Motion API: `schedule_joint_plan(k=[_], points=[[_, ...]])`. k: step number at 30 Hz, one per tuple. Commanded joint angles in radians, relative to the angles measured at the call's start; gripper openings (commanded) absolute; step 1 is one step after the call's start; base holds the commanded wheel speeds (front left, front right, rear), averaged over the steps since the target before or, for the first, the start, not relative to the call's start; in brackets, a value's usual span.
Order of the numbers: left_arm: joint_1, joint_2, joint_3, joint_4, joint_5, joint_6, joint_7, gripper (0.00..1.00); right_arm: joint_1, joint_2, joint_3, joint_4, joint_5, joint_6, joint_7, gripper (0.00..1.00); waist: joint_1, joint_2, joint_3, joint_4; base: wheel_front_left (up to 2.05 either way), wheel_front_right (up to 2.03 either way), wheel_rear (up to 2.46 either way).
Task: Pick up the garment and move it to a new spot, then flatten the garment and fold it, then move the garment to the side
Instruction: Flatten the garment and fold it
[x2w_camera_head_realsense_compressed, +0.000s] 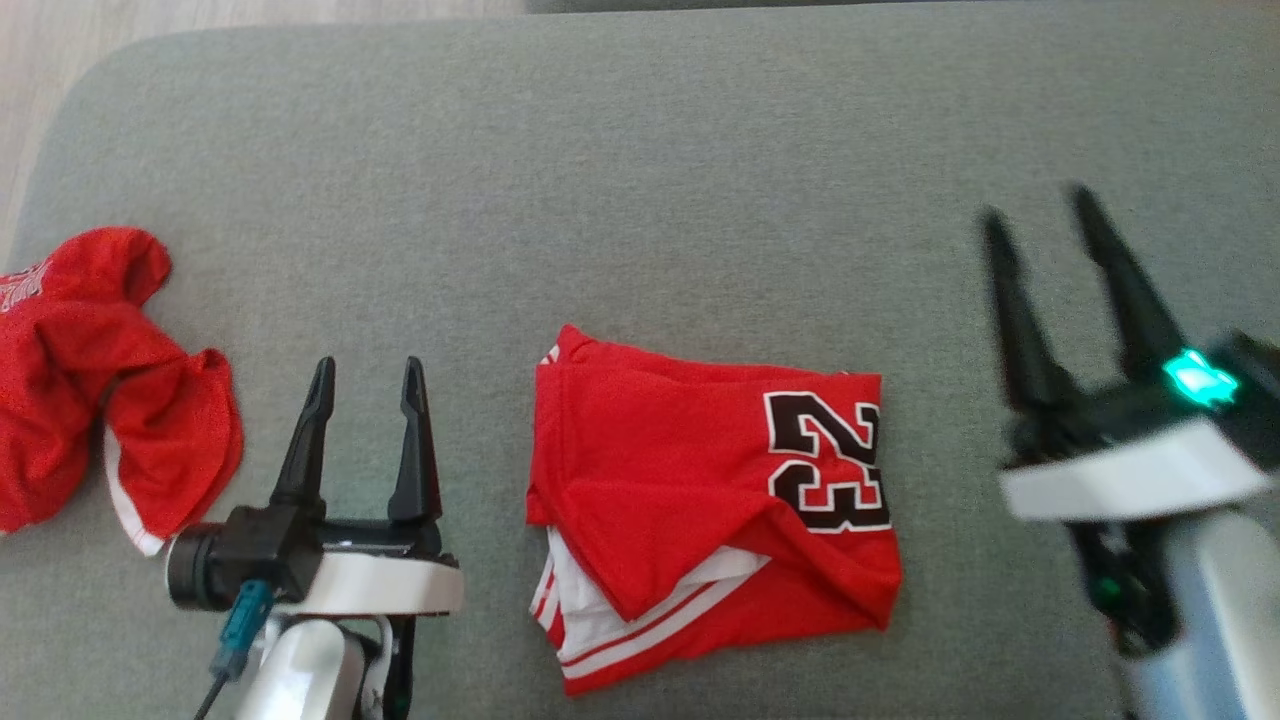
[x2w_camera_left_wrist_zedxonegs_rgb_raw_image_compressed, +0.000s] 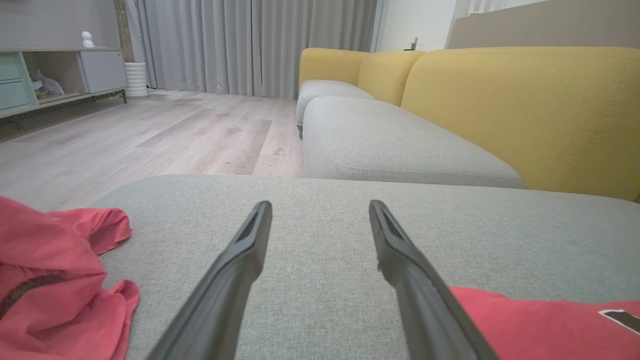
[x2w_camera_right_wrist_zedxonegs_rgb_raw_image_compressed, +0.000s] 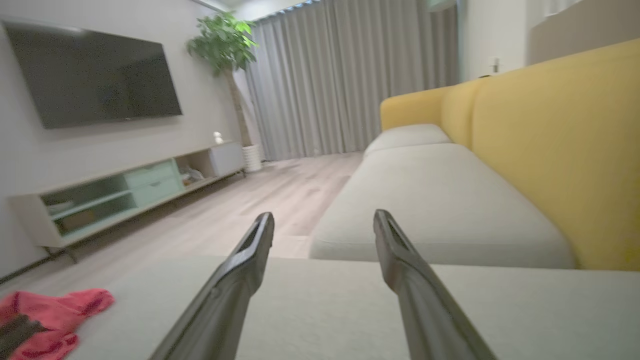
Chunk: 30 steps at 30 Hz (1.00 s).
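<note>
A red garment (x2w_camera_head_realsense_compressed: 690, 500) with a black "23" and white stripes lies folded on the grey cushion (x2w_camera_head_realsense_compressed: 640, 180), in the middle of the head view. Its edge (x2w_camera_left_wrist_zedxonegs_rgb_raw_image_compressed: 545, 320) shows at the lower right of the left wrist view. My left gripper (x2w_camera_head_realsense_compressed: 365, 385) is open just left of it, above the cushion, nothing between its fingers (x2w_camera_left_wrist_zedxonegs_rgb_raw_image_compressed: 320, 210). My right gripper (x2w_camera_head_realsense_compressed: 1035, 215) is open to the right of the garment, blurred, holding nothing; in the right wrist view its fingers (x2w_camera_right_wrist_zedxonegs_rgb_raw_image_compressed: 324, 220) stand apart over bare cushion.
A second red garment (x2w_camera_head_realsense_compressed: 90, 380) lies crumpled at the cushion's left edge, also seen in the wrist views (x2w_camera_left_wrist_zedxonegs_rgb_raw_image_compressed: 55, 280) (x2w_camera_right_wrist_zedxonegs_rgb_raw_image_compressed: 40, 320). A yellow-backed sofa (x2w_camera_left_wrist_zedxonegs_rgb_raw_image_compressed: 500, 100) stands beyond. Wooden floor (x2w_camera_left_wrist_zedxonegs_rgb_raw_image_compressed: 150, 135) and a low TV cabinet (x2w_camera_right_wrist_zedxonegs_rgb_raw_image_compressed: 125, 190) lie past the cushion.
</note>
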Motion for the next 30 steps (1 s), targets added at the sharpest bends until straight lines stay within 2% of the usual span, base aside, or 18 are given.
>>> schedule_joint_plan(k=[1, 5, 8, 13, 24, 25, 26, 30], points=[[-0.003, 0.022, 0.044, -0.032, 0.009, 0.008, 0.0, 1.0, 0.053, -0.01, -0.031, -0.055, -0.021, -0.001, 0.017, 1.0, 0.0, 0.0, -0.009, -0.012, 0.0, 0.0, 0.0], [0.013, 0.041, 0.049, -0.039, 0.012, 0.017, 0.016, 1.0, 0.181, -0.009, -0.149, -0.108, -0.057, -0.001, 0.057, 1.0, 0.0, 0.0, -0.022, -0.029, 0.0, 0.0, 0.0], [0.027, 0.052, 0.049, -0.045, 0.014, 0.023, 0.028, 1.0, 0.259, 0.008, -0.185, -0.132, -0.061, -0.001, 0.077, 1.0, 0.0, 0.0, -0.031, -0.037, 0.0, 0.0, 0.0], [0.043, 0.064, 0.047, -0.062, 0.017, 0.032, 0.047, 1.0, 0.321, 0.033, -0.177, -0.151, -0.056, -0.001, 0.092, 1.0, 0.0, 0.0, -0.035, -0.04, 0.0, 0.0, 0.0], [0.041, 0.074, 0.041, -0.087, 0.017, 0.041, 0.064, 1.0, 0.305, 0.029, -0.166, -0.141, -0.044, -0.001, 0.087, 1.0, 0.0, 0.0, -0.02, -0.039, 0.0, 0.0, 0.0], [0.04, 0.075, 0.04, -0.086, 0.016, 0.041, 0.063, 1.0, 0.303, 0.025, -0.161, -0.138, -0.04, -0.001, 0.093, 0.23, 0.0, 0.0, -0.019, -0.039, 0.0, 0.0, 0.0], [0.039, 0.075, 0.04, -0.086, 0.016, 0.041, 0.063, 1.0, 0.301, 0.021, -0.156, -0.133, -0.035, -0.001, 0.099, 0.0, 0.0, 0.0, -0.017, -0.039, 0.0, 0.0, 0.0], [0.033, 0.075, 0.037, -0.088, 0.015, 0.043, 0.063, 1.0, 0.272, -0.01, -0.083, -0.091, -0.002, -0.001, 0.121, 0.0, 0.0, 0.0, -0.009, -0.035, 0.0, 0.0, 0.0]])
